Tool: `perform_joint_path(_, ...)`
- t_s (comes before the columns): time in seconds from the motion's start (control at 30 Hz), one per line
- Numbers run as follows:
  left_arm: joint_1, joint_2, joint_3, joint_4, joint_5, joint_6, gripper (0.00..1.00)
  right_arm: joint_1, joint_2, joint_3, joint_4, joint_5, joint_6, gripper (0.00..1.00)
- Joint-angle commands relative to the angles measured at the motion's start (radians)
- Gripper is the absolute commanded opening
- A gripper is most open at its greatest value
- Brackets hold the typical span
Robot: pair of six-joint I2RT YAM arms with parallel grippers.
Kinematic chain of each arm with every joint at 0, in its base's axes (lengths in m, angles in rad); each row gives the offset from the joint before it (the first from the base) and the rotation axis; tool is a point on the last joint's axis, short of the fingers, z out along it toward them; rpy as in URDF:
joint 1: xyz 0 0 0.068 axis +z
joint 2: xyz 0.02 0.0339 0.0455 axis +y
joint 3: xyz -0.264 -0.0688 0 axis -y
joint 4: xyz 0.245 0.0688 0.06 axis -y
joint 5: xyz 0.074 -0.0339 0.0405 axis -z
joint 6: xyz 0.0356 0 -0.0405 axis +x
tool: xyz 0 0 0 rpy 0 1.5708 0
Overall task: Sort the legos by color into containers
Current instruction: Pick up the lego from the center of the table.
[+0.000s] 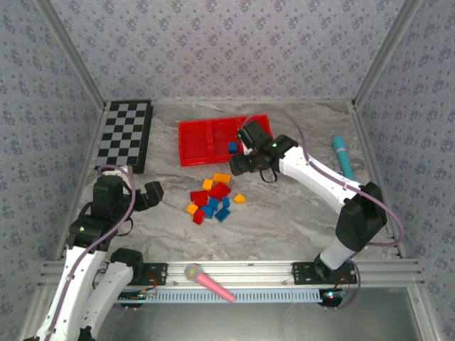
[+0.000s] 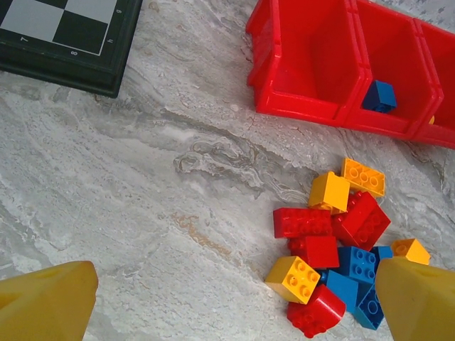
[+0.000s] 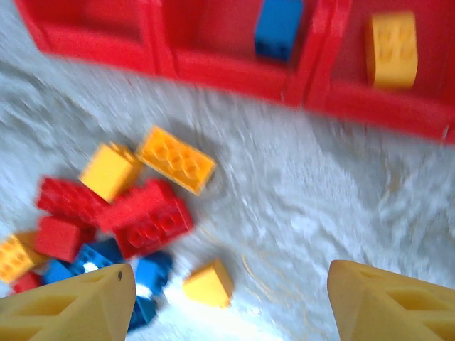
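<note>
In the far-left corner of the table lies a black-and-white checkered board point(image 1: 126, 133). Nearer the front edge on the left, the left gripper point(image 1: 151, 195) hangs over bare marbled surface with its jaws spread wide and nothing between them; in its wrist view the yellow fingertips point(image 2: 46, 302) frame the edge of the pile. A pink toy microphone point(image 1: 208, 281) rests on the rail at the front edge. Around the middle of the table sits the loose heap of legos point(image 1: 212, 199), red, blue and orange-yellow blocks touching or overlapping, with one yellow block point(image 1: 239, 199) just to the right of the heap. Beyond it, toward the far edge, is the red tray point(image 1: 193, 144): its left compartment holds nothing visible, the middle one holds a blue lego point(image 1: 232, 147), and the right one a yellow lego point(image 3: 392, 48). The right gripper point(image 1: 245, 158) hovers by the tray's near right side, jaws apart and empty. A teal microphone point(image 1: 343, 156) lies near the right edge.
</note>
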Motion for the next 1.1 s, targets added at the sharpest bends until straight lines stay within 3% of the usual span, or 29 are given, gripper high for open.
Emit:
perform_joint_path(0.0,-0.004,0.004,-0.003,0.026,0.016,0.008,1.00,0.030,-0.032,-0.107,0.015,0.013,0.111,0.74)
perform_joint_path(0.13,-0.004,0.006,-0.003,0.026,0.013,0.006,1.00,0.067,-0.023,-0.224,0.080,-0.002,0.190,0.79)
perform_joint_path(0.27,-0.004,0.007,-0.003,0.026,0.013,0.006,1.00,0.095,0.012,-0.264,0.130,-0.034,0.151,0.81)
perform_joint_path(0.6,-0.005,0.010,0.000,0.021,0.008,0.003,1.00,0.096,0.125,-0.191,0.034,-0.023,-0.015,0.79)
perform_joint_path(1.07,-0.006,0.010,0.000,0.018,0.002,0.003,1.00,0.092,0.260,-0.062,-0.014,-0.070,-0.124,0.77)
